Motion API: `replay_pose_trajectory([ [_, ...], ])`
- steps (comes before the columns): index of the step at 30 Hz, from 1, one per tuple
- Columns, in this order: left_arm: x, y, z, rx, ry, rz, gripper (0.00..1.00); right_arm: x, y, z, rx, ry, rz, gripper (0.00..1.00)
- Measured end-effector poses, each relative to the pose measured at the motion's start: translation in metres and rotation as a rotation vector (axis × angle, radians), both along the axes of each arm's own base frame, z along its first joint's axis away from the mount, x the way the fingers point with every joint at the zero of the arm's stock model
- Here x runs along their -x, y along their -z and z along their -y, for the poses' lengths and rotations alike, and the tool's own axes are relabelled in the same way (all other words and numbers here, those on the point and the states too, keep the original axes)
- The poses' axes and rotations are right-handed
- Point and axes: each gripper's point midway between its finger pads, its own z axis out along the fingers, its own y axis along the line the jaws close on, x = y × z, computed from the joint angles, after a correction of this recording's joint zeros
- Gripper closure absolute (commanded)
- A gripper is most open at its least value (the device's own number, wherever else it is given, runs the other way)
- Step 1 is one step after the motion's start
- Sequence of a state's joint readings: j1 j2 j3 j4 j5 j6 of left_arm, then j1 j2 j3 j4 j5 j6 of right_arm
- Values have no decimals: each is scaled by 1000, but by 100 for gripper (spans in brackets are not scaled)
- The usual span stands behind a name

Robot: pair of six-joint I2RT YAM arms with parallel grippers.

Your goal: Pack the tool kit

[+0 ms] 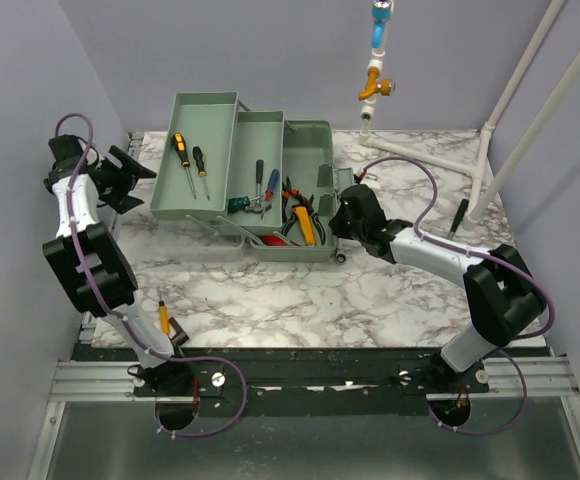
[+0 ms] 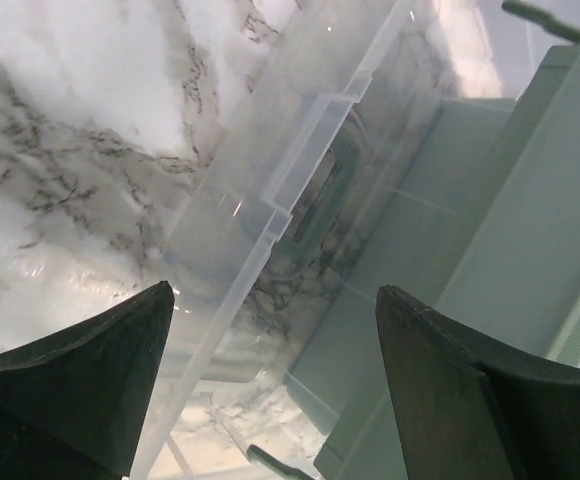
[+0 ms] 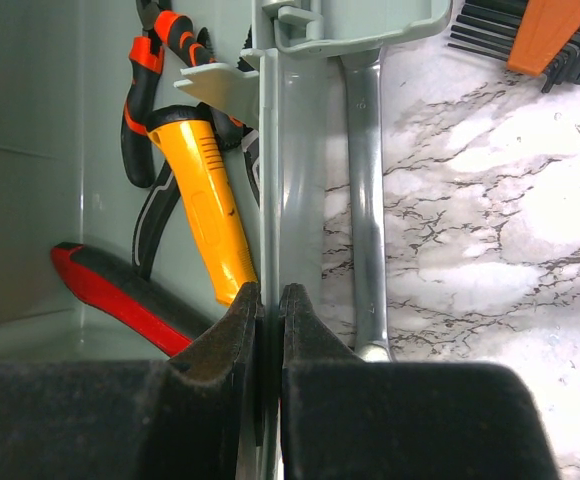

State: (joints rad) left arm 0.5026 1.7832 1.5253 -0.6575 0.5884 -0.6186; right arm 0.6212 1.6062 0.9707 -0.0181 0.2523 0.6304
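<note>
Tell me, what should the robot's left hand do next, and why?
Probably swing the left gripper to the left edge of the toolbox's upper tray, and close on it. That gripper is open and empty beside the green toolbox. The right gripper is shut on the toolbox's edge, holding it.

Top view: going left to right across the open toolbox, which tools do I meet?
Orange-handled screwdriver → smaller screwdriver → black-handled hammer → blue-handled tool → yellow-handled tool in the toolbox base. The pliers and green-handled piece overlap others, so I leave them out.
</note>
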Motion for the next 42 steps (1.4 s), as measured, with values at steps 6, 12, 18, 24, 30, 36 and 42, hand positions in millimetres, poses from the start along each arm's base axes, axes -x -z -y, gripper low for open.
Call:
replay_pose_trajectory([
  [6, -24, 28, 28, 55, 150, -53, 27, 0, 0, -1, -9, -7, -2, 99],
  [12, -23, 59, 41, 102, 246, -91, 47, 0, 0, -2, -12, -10, -1, 99],
  [18, -17, 71, 35, 4, 261, -126, 64, 0, 0, -2, -17, -12, -1, 99],
  [24, -15, 70, 45, -214, 320, -128, 74, 0, 0, -3, -22, -16, -1, 99],
  [30, -11, 75, 45, -364, 350, -144, 100, 0, 1, -2, -25, -17, -1, 99],
  [36, -7, 72, 39, -442, 397, -129, 100, 0, 0, -4, -33, -25, -2, 99],
  [42, -1, 59, 40, -522, 391, -149, 100, 0, 0, -5, -33, -45, 1, 99],
])
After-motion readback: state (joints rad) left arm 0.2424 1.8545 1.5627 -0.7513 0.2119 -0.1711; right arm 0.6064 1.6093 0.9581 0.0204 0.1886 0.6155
